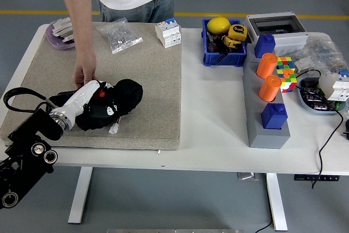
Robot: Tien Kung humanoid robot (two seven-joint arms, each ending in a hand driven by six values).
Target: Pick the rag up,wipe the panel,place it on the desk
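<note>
We see one left hand (103,105) closed on one black rag (124,95), pressing it onto one dark panel (65,97) beneath. Just beyond it, one person's hand (85,72) steadies the panel.

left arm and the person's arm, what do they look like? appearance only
The robot's left arm is black and blocky with round silver fittings and a looped black cable near it, then a white cylindrical forearm section. The left hand is black with a red mark. The person's arm is bare below a white short-sleeved shirt.
</note>
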